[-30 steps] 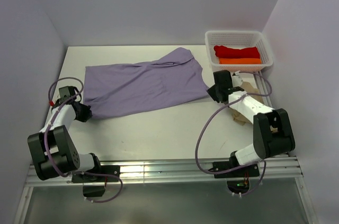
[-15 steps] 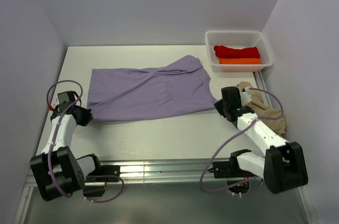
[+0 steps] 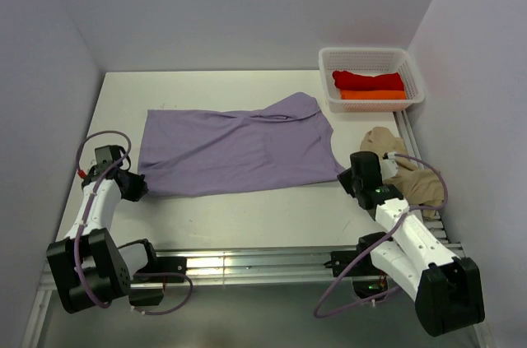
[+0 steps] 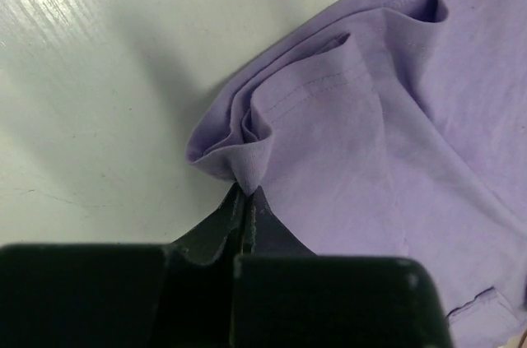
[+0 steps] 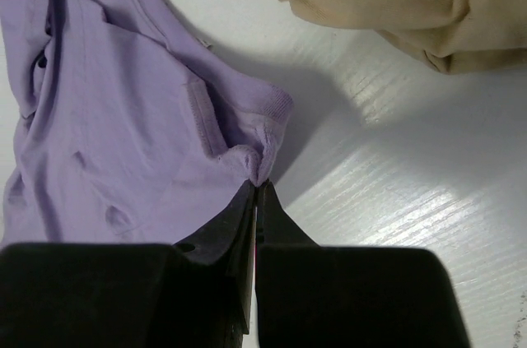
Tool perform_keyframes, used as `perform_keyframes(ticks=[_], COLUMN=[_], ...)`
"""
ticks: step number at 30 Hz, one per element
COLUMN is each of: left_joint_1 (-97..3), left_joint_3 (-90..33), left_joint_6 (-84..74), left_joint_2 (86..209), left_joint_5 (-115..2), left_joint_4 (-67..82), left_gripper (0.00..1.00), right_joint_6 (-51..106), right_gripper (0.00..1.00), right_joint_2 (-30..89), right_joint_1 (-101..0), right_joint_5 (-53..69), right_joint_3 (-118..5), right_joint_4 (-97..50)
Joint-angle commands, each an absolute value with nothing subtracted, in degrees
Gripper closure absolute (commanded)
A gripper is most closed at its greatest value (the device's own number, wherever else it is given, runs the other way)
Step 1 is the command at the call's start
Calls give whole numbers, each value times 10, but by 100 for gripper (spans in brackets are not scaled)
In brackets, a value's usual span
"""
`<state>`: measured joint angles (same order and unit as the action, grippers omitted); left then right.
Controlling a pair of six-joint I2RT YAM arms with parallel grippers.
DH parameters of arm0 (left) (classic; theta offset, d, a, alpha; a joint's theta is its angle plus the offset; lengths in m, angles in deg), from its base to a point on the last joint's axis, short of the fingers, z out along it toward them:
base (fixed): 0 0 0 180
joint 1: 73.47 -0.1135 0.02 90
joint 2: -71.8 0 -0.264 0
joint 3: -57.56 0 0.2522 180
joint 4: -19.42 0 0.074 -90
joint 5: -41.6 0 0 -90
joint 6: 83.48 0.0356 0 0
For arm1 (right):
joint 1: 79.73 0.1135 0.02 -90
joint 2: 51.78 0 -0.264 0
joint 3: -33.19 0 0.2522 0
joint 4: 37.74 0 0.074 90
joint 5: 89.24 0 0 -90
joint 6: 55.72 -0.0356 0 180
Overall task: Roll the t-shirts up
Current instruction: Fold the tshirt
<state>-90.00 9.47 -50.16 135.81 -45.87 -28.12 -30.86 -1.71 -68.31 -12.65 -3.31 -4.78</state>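
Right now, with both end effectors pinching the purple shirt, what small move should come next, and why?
Probably draw the left end effector and right end effector slightly apart. Each pinches a bunched near corner of the lavender t-shirt, whose far side shows creases; tension should flatten it.

Left gripper, jaws closed, pinches a bunched corner of the lavender cloth t-shirt at lower centre; white table upper left.

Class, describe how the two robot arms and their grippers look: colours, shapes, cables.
Both the left arm and right arm have white links joined by bulky black joints. A lavender-grey cable loops along each. The left gripper and right gripper are black, their fingers tapering to thin tips.
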Motion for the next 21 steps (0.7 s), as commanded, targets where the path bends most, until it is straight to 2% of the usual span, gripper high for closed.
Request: perform_keyframes(ticks=[1,8,13,17,18,19,20,21], left_joint_1=[-899,-900,-910,-931,-938,-946,-947,-949], left_joint_3=[100,50,-66,-260,-314,-372,-489,-535], left_joint_6=[-508,-492,-481,-460,-456,-452,-445,-444], left_joint_2=[1360,1434,1532,1603,1616,1643,1653,1657], left_joint_5=[-450,-464,-480,-539,-549,-553,-547,-537], left_joint_4=[-274,-245,-283,-348,-373,-410,-472,-499], left_gripper=[100,100,100,100,100,100,100,100], right_joint_6=[-310,-304,-303,-285,-281,-273,-252,-248], right_gripper=[100,100,100,100,100,100,100,100], right_joint_2=[-25,86,206,266,295,309,320,326], right_joint_1=[-688,-687,-687,-690,-692,-693,-693,-693], right_joint_5=[-151,-149,-139,-98,-93,-85,-76,-79], right_joint_3=[-32,-94,-256,-409,-504,-558,-608,-677], right_joint_4=[-50,-85,-48,-28,1,17,27,47])
